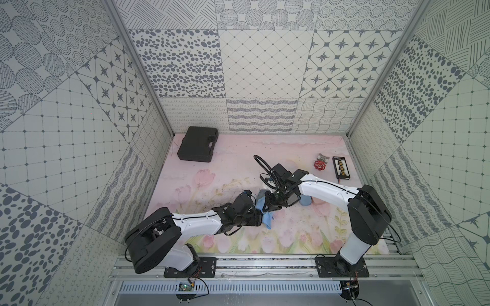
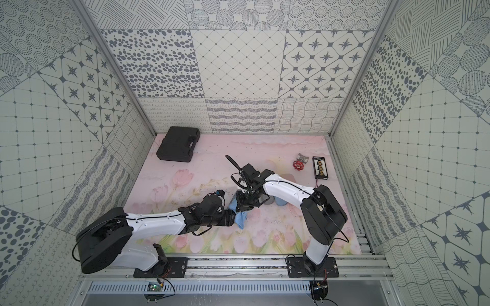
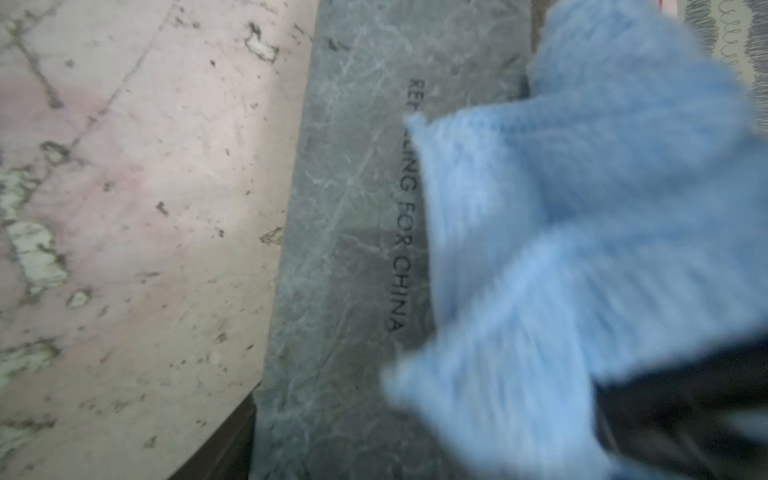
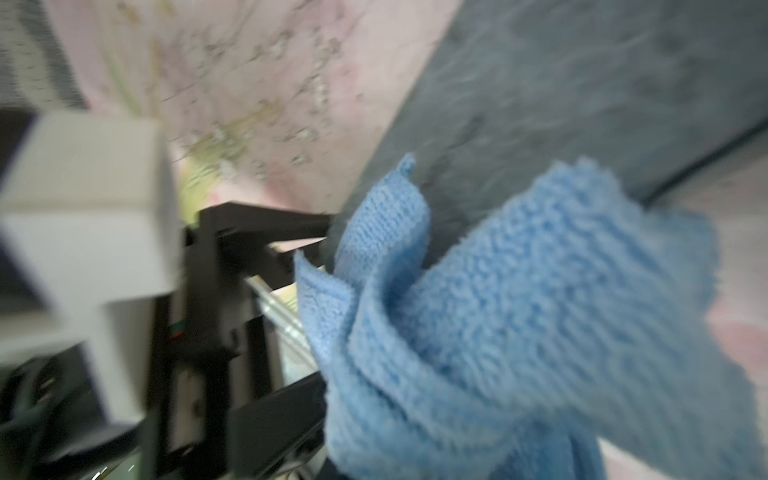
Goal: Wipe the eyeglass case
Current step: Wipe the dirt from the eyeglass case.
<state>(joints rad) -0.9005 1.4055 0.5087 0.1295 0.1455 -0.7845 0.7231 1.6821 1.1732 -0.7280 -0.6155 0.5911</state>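
The eyeglass case [image 3: 349,249] is a scuffed grey box with black lettering, also seen in the right wrist view [image 4: 582,83]. My left gripper [image 3: 436,449] is shut on one end of it, with a dark finger [image 3: 232,440] on either side. A fluffy blue cloth [image 4: 519,311] is bunched in my right gripper [image 4: 415,449], which is shut on it; the cloth hides its fingers. The cloth [image 3: 582,228] lies against the case's lettered face. In both top views the two grippers [image 1: 261,218] [image 1: 269,208] meet at mid-table over the cloth [image 2: 241,218], and the case is mostly hidden.
A black tool case [image 1: 197,144] lies at the back left. A red valve wheel [image 1: 319,165] and a black board with yellow parts [image 1: 342,167] sit at the back right. A blue-grey cup [image 1: 305,202] stands under the right forearm. Patterned walls enclose the pink floral mat [image 1: 233,169].
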